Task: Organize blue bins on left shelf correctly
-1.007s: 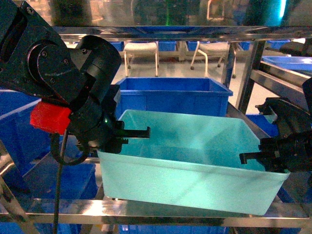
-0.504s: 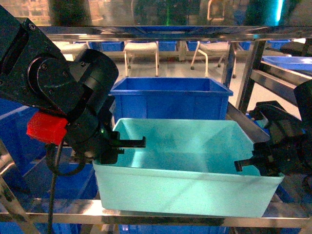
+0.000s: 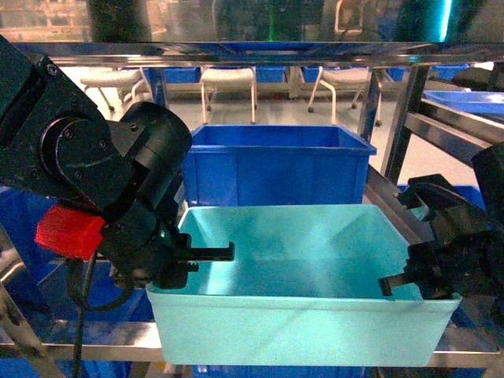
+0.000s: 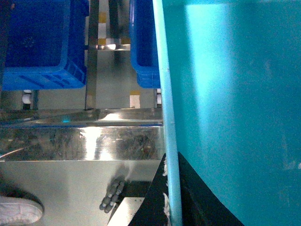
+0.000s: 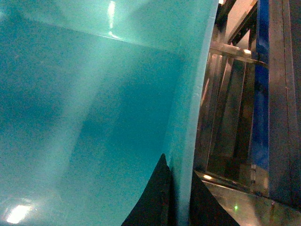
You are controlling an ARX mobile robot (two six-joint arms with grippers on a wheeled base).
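The left claw [image 3: 206, 253] is pinching the left wall of the turquoise tub [image 3: 307, 315], one finger inside and one outside the rim. Compared with a second ago the tub has swung square to the front rail [image 3: 79, 335] of the left shelf and come forward, no longer skewed. It sits in front of the royal-blue crate [image 3: 276, 161]. The right claw [image 3: 402, 281] is likewise clamped over the right wall. To me the straightening looks nearly done; seating it squarely remains.
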